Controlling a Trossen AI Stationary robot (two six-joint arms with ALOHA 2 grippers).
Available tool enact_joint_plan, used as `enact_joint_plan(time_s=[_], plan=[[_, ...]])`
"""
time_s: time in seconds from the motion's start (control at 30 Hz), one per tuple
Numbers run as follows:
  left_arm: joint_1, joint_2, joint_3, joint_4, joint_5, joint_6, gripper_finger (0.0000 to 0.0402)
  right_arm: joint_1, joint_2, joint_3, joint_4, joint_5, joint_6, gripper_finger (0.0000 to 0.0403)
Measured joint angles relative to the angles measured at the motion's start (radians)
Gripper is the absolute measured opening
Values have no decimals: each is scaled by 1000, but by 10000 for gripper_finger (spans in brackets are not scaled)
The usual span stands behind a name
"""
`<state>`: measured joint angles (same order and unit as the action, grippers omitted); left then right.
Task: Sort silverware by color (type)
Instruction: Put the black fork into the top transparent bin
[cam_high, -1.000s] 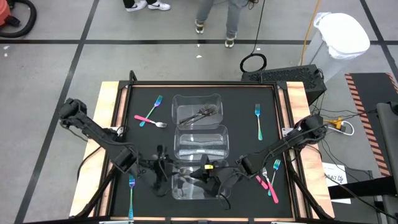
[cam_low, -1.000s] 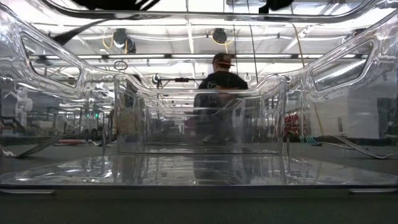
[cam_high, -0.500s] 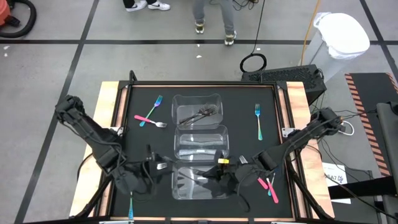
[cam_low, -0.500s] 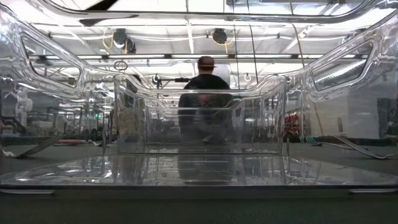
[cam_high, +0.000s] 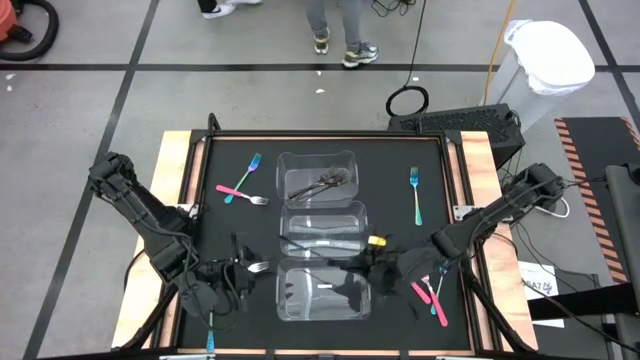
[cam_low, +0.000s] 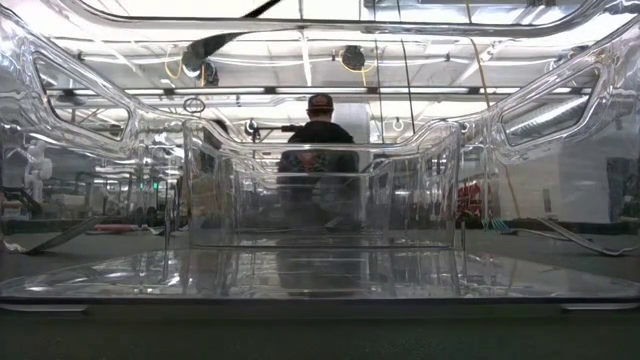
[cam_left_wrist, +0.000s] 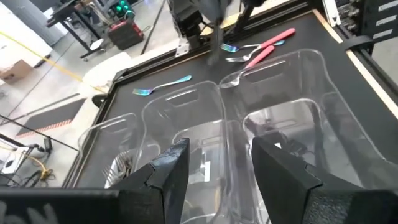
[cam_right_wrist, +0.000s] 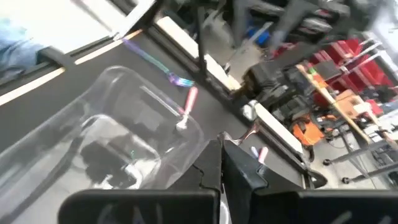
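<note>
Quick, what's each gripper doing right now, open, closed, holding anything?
Left gripper: open, holding nothing, just left of the clear rectangular plastic containers.
Right gripper: closed, holding a dark grey fork.

Counted three clear containers (cam_high: 349, 158) lined up on the bench (cam_high: 225, 225). Pink-handled forks (cam_high: 236, 190): four that I could spot. Teal-handled forks (cam_high: 416, 200): four, one half hidden. The dark grey forks (cam_high: 322, 184) were too tangled to count.

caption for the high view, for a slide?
Three clear containers in a column; left gripper open, right gripper shut, forks scattered around.
</note>
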<state>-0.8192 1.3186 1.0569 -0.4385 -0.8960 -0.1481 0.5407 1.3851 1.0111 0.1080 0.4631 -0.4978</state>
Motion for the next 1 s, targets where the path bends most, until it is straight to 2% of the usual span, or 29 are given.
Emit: enact_joint_plan(time_s=[0.13,0.23,0.33,0.47,0.63,0.8,1.0], plan=[[9,0,0,-8,-16,7,176,-15,-98,-148,182,-102,-39,0],[20,0,0,-19,-31,8,176,-26,-161,-241,270,-108,-62,0],[33,0,0,-19,-33,7,176,-39,-214,-298,285,-99,-62,0],[51,0,0,-19,-33,5,176,-44,-254,-323,290,-110,-49,0],[78,0,-25,7,-71,8,176,-45,-258,-324,315,-184,-60,0],[93,1,-46,23,-73,25,176,-45,-258,-324,336,-189,-65,0],[93,2,-48,108,-72,85,176,-44,-258,-324,353,-246,-81,0]])
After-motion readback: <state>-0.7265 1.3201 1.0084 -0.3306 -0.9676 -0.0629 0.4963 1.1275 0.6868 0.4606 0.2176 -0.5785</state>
